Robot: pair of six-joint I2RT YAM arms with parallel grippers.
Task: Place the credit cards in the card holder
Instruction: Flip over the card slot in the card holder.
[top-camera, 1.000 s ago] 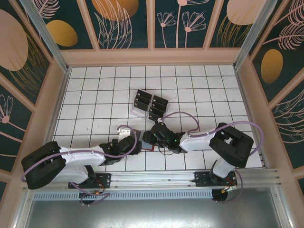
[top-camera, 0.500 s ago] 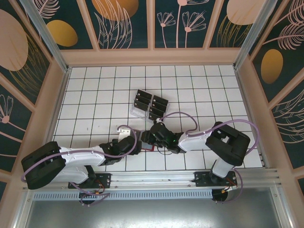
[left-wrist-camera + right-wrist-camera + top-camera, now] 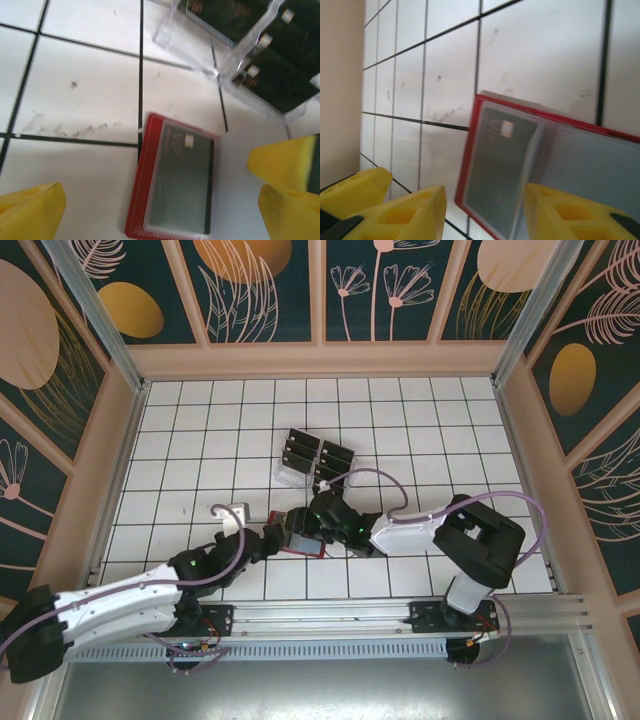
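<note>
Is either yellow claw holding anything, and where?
The left end effector is open, holding nothing. The right end effector hovers above the red wallet, holding nothing.

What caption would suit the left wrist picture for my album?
A red wallet lies open on the tiled table, a dark card in its clear pocket, between spread yellow fingers.

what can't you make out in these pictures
- Top view: wallet partly hidden under the left gripper and right gripper.
- Left wrist view: print on the card in the wallet blurred behind its clear pocket; rack cut off by the top and right edges, so its cards cannot be counted.
- Right wrist view: wallet's right half blurred, partly behind a finger, cut off by the right edge.
</note>
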